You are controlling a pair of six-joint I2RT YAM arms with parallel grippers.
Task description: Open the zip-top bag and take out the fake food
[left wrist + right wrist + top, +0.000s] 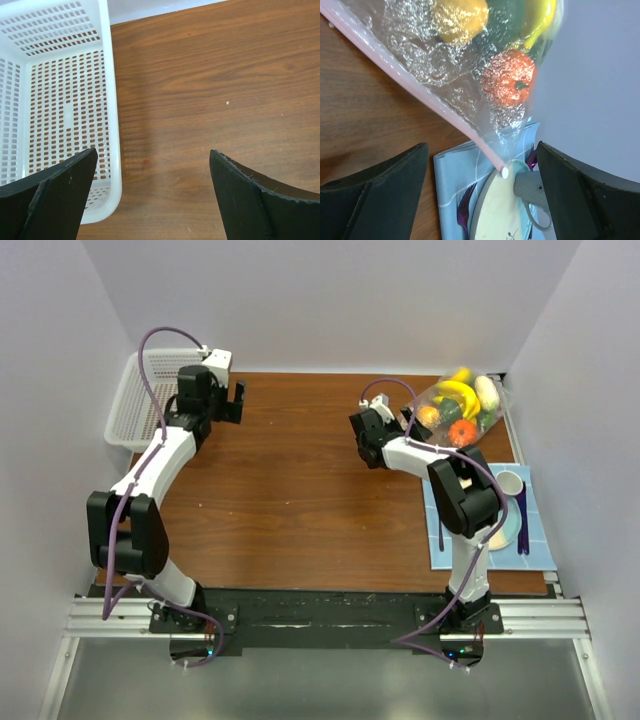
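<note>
The right jaws are spread wide with nothing between them. In the right wrist view they point at the bag [445, 75], whose pink zip strip [420, 85] runs slantwise across the gap, beyond the tips and apart from them. One end of the strip reaches over the rim of a pale plate [500, 210]. The plate sits on a blue mat [452, 170] with a purple fork [465, 200] beside it.

The toy food [509, 77] is all inside the bag: a round orange piece, a yellow piece [460, 17] and a banana [540, 20] press against the crinkled plastic, with something dark green between them. From above, the bag [460, 405] lies in the far right corner of the desk [300, 480], close to the right wall and just past the mat [440, 540]. A whitish piece [487, 392] shows at its far side. The right jaws sit just to the left of the bag's near corner.

The left jaws are also spread wide and hold nothing. They hang over bare wood at the far left of the desk, just beside the long wall of a white basket [110, 100] full of small slots. From above, the basket [125, 410] stands against the left wall, well apart from the bag.
</note>
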